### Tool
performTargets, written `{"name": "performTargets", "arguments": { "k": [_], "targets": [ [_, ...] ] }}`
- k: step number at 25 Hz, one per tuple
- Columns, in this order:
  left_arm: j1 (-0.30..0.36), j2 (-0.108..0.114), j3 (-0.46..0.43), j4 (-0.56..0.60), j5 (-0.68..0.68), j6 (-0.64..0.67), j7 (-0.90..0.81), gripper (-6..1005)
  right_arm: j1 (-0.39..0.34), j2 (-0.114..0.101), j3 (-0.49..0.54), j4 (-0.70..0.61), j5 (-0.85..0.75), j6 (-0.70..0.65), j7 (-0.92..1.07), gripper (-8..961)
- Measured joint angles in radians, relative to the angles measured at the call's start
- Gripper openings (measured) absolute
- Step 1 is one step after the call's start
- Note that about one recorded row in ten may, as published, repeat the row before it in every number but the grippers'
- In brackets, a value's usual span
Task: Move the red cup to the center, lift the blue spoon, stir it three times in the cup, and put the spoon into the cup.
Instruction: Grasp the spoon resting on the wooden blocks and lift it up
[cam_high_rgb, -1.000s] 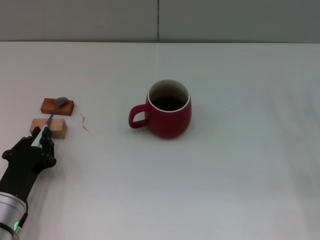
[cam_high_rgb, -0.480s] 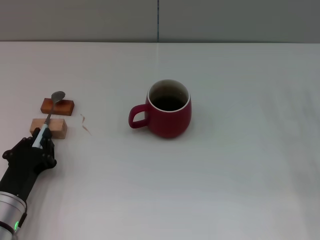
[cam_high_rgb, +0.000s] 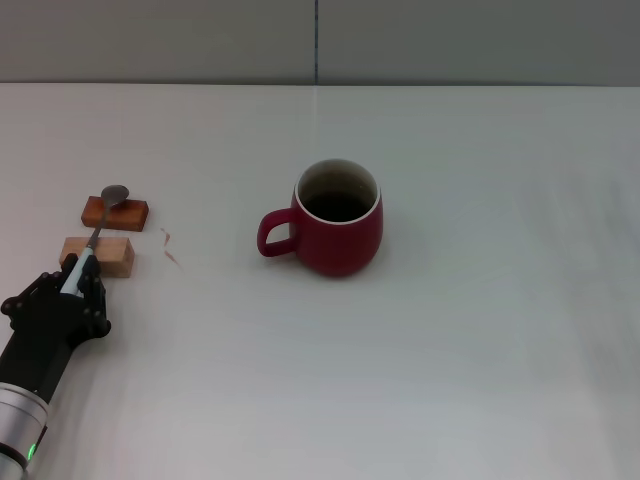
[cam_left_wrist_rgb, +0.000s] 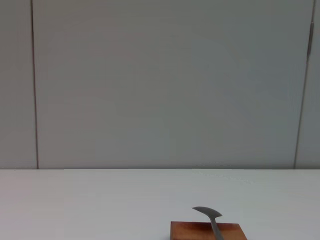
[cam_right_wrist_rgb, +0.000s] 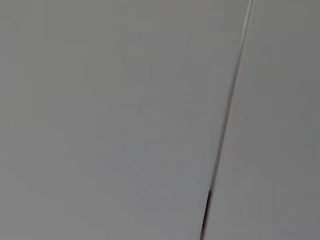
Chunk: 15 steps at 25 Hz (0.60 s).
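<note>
The red cup (cam_high_rgb: 339, 217) is already sitting about mid-tabletop, so the step in hand looks like the spoon lift. The left gripper (cam_high_rgb: 70, 292) is holding the blue spoon (cam_high_rgb: 96, 236) by its pale blue handle, fingers closed tight around it, well to the left of the cup on the handle side. The grey stem is running up and away from the fingers, and the bowl is hanging over the darker of two wooden blocks; in the left wrist view the bowl (cam_left_wrist_rgb: 206, 212) seems to be riding just above that block's top, though whether it is fully clear I cannot say for certain. The right gripper is not showing anywhere, and its wrist camera is facing only a plain grey wall.

By my judgement the next move is calling for raising the spoon clear of both blocks, carrying it rightward to the cup, and tipping the bowl down into the opening without knocking the rim.

The cup is a rounded, glossy dark red ceramic mug with a loop handle pointing toward the spoon side, a thin pale rim and a dark interior. The spoon is slim, with a matte metal stem and a small oval bowl. The reddish-brown block (cam_high_rgb: 115, 212) and the paler wooden block (cam_high_rgb: 102, 256) are small squared pieces lying just beside each other, left of the cup. The tabletop (cam_high_rgb: 450, 350) is smooth, off-white and matte.
</note>
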Motion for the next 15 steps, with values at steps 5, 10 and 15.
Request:
{"name": "performTargets", "arguments": {
  "k": [5,10,15],
  "targets": [
    [0.001,0.001,0.000,0.003,0.000,0.005,0.051,172,0.000,0.000,0.002,0.000,0.000,0.001,0.000,720],
    [0.001,0.001,0.001,-0.003,0.000,0.007,0.110,172,0.000,-0.001,0.003,0.000,0.000,0.001,0.000,721],
    [0.005,0.001,0.001,0.001,0.001,0.008,0.134,172,0.000,-0.003,0.002,0.000,0.000,0.001,0.000,720]
  ]
}}
